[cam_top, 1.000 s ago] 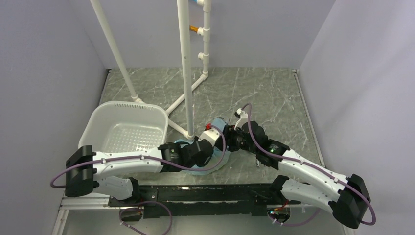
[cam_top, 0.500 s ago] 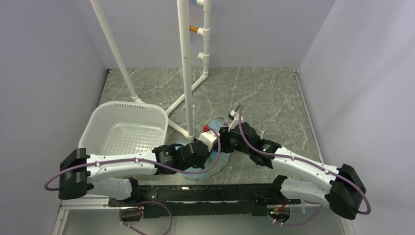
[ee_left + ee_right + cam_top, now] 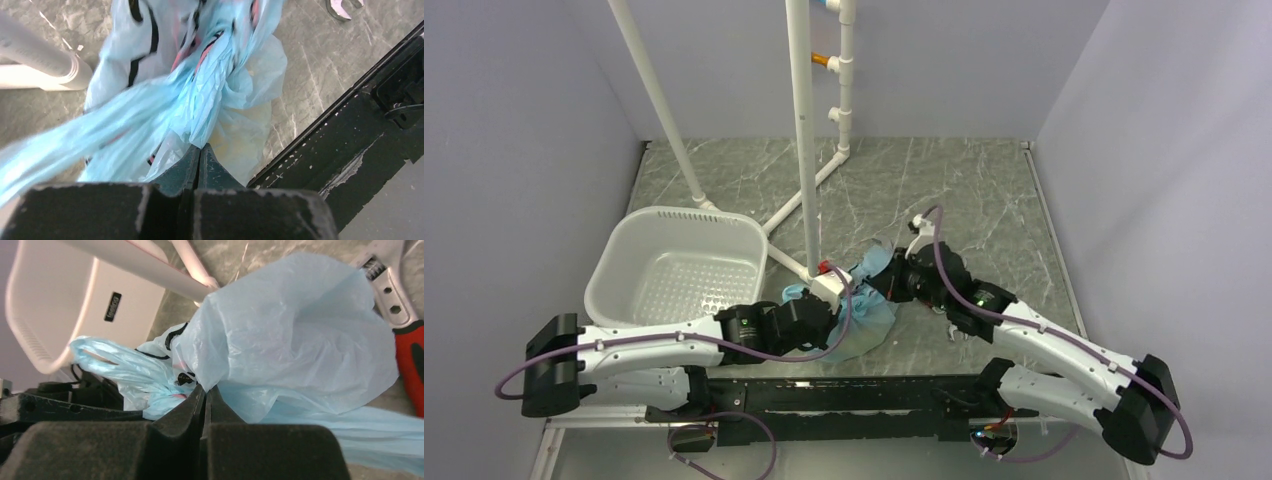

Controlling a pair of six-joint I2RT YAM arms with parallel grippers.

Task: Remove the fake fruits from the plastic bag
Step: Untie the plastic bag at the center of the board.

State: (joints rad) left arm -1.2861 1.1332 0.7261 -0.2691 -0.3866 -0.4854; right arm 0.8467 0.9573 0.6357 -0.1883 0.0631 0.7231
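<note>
The plastic bag (image 3: 869, 318) lies crumpled on the marble table between my two grippers. It is thin light-blue film with pink and black print (image 3: 200, 70). My left gripper (image 3: 200, 146) is shut on a fold of the bag, pinched at its tips (image 3: 836, 292). My right gripper (image 3: 206, 388) is shut on another fold of the bag (image 3: 300, 330), at the bag's far right side (image 3: 892, 283). The fake fruits are hidden inside the bag. Only a pale yellow patch (image 3: 240, 137) shows through the film in the left wrist view.
A white perforated basket (image 3: 624, 262) stands at the left (image 3: 75, 295). The foot of a white pipe frame (image 3: 804, 200) is just behind the bag. A red-handled wrench (image 3: 397, 305) lies right of the bag. The black rail (image 3: 360, 115) runs along the near edge.
My right gripper has shut on the bag. My left gripper has barely moved with its fold.
</note>
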